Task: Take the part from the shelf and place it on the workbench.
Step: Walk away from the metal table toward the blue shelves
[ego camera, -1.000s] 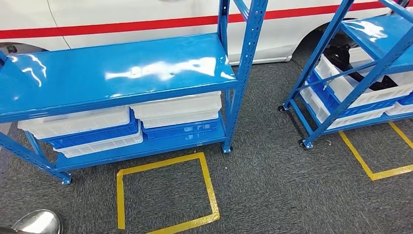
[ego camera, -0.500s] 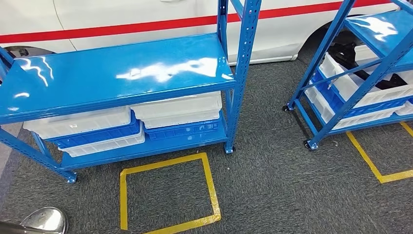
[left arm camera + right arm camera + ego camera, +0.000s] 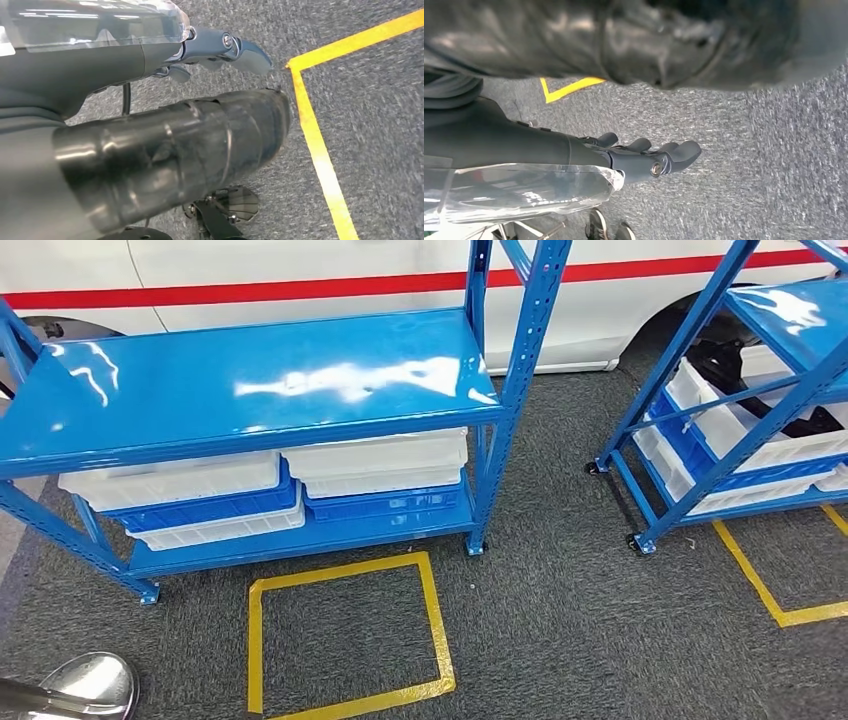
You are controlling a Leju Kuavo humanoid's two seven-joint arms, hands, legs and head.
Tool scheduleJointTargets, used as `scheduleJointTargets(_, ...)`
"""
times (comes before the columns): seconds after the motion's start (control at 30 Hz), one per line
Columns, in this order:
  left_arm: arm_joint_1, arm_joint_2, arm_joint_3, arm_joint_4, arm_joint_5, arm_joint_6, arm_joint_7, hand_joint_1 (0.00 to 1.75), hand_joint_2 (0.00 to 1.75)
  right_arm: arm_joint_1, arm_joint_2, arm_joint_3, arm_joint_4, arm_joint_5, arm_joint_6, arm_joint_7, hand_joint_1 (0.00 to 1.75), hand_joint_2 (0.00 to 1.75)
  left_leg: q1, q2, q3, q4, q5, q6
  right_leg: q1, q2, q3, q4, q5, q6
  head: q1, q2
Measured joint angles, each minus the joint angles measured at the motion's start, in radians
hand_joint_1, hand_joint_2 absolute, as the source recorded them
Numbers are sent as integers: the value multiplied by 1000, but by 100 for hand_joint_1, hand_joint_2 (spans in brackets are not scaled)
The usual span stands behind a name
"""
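Left hand hangs empty over the carpet, fingers loosely apart beside the yellow floor marking. Right hand hangs likewise, holding nothing. Well ahead of both stands the shelf; the part itself can't be made out. Best to square up inside the tape before reaching.
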Motion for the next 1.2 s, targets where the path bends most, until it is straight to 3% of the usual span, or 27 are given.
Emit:
scheduleJointTargets(0.07, -1, 0, 0, 0, 1, 0, 0, 0, 0, 0, 0, 0, 0, -6, 4, -16, 0, 0, -1, 0, -2, 0, 1, 4, -3, 4, -60, 127, -64, 8, 0, 0)
scheduleJointTargets(0.1, 0, 0, 0, 0, 2, 0, 0, 0, 0, 0, 0, -1, 0, -10, 6, -33, 0, 0, -1, 0, -3, 1, 1, 4, -5, 5, -87, 182, -82, 11, 0, 0)
scheduleJointTargets(0.13, 0, 0, 1, 0, 4, 0, 0, 0, 0, 1, 0, -2, 0, -16, 6, -57, 0, 0, -1, -1, -3, 2, 0, 4, -6, 5, -100, 206, -80, 12, 0, 0)
scheduleJointTargets(0.17, 0, 0, 2, 0, 6, 1, -1, 0, 0, 1, 0, -2, 0, -20, 4, -80, 0, 0, -1, -2, -2, 3, 0, 3, -7, 5, -93, 190, -58, 13, 0, 0)
scheduleJointTargets(0.23, 0, 0, 4, 0, 8, 1, -2, 0, 0, 0, 0, -2, 0, -20, -1, -105, 0, 0, 0, -5, 0, 6, -4, -1, -9, 6, -30, 61, 13, 9, 0, 0)
scheduleJointTargets(0.3, -1, -1, 4, 0, 8, 2, -3, 0, 0, -2, 0, -2, 0, -18, 2, -106, 0, 0, -3, -7, -1, 12, -8, -10, -6, 9, 19, -45, 48, 2, 0, 0)
scheduleJointTargets(0.4, -1, -1, 4, 0, 6, 1, -5, 0, 0, -4, -1, -5, 0, -18, 14, -99, 0, 0, -5, -7, -2, 12, -9, -25, -1, 10, 23, -64, 49, -12, 0, 0)
scheduleJointTargets(0.47, -1, -1, 4, 0, 5, 1, -5, 0, 0, -4, -1, -8, 0, -18, 17, -96, 0, 0, -3, -6, -9, 30, -25, -34, -4, 7, 25, -70, 53, -25, 0, 0)
scheduleJointTargets(0.53, -1, -1, 5, 0, 4, 0, -6, 0, 0, -4, -2, -10, 0, -17, 19, -92, 0, 0, -1, -4, -48, 119, -81, -41, -6, 4, 26, -74, 56, -36, -1, 0)
scheduleJointTargets(0.6, -1, -1, 5, 0, 3, 0, -6, 0, 0, -4, -2, -10, 0, -14, 22, -86, 0, 0, 0, -4, -109, 251, -142, -45, -3, 3, 24, -74, 56, -41, -1, 0)
scheduleJointTargets(0.63, 0, -1, 5, 0, 2, 0, -6, 0, 0, -3, -2, -10, 0, -13, 23, -84, 0, 0, 0, -4, -127, 291, -150, -45, -2, 2, 24, -74, 56, -41, -1, 0)
scheduleJointTargets(0.67, 1, -1, 5, 0, 2, 0, -6, 0, 0, -3, -2, -10, 0, -12, 25, -83, 0, 0, 0, -4, -129, 294, -138, -44, -1, 2, 25, -73, 55, -42, -1, 0)
scheduleJointTargets(0.7, 1, -1, 5, 0, 2, 0, -6, 0, 0, -3, -2, -10, 0, -11, 26, -83, 0, 0, 0, -4, -110, 255, -107, -42, 0, 2, 27, -73, 55, -41, -1, 0)
scheduleJointTargets(0.77, 0, 0, 5, 0, 2, 0, -4, 0, 0, -3, -2, -10, 0, -9, 27, -82, 0, 0, -2, 1, -42, 114, -39, -34, 2, 2, 31, -73, 53, -39, -1, 0)
scheduleJointTargets(0.83, -3, 0, 5, 0, 2, 0, -3, 0, 0, -3, -2, -10, 1, -8, 28, -82, 0, 0, -7, 5, -2, 26, -13, -26, 6, 0, 31, -70, 51, -31, -1, 0)
scheduleJointTargets(0.93, -1, -1, 6, 0, 2, 0, -2, 0, 0, -4, -2, -10, 1, -7, 28, -82, 0, 0, -7, 3, 0, 11, -11, -14, 6, -2, 29, -68, 50, -16, 0, 0)
scheduleJointTargets(1.0, -1, -2, 6, 0, 2, 0, -2, 0, 0, -3, -3, -10, 1, -6, 28, -81, 0, 0, -3, 2, 1, 3, -4, -2, 3, 1, 15, -33, 23, -5, 0, 0)
scheduleJointTargets(1.1, -1, -2, 6, 0, 3, 1, -2, 0, 0, -2, -4, -11, 1, -6, 29, -81, 0, 0, -2, 2, -1, 1, 0, 5, -1, 5, -71, 148, -72, 8, 0, 0)
scheduleJointTargets(1.13, -1, -2, 6, 0, 2, 1, -2, 0, 0, -2, -4, -11, 1, -6, 29, -80, 0, 0, -3, 2, -2, 1, -1, 6, -3, 5, -95, 198, -86, 11, 0, 0)
scheduleJointTargets(1.17, 0, -2, 6, 0, 2, 1, -2, 0, 0, -2, -4, -11, 1, -5, 28, -80, 0, 0, -3, 1, -1, 2, -1, 5, -4, 5, -102, 212, -79, 13, 0, 0)
scheduleJointTargets(1.2, 0, -2, 6, 0, 2, 1, -2, 0, 0, -2, -4, -11, 1, -4, 28, -80, 0, 0, -2, -1, 0, 2, -2, 4, -6, 5, -89, 184, -52, 13, 0, 0)
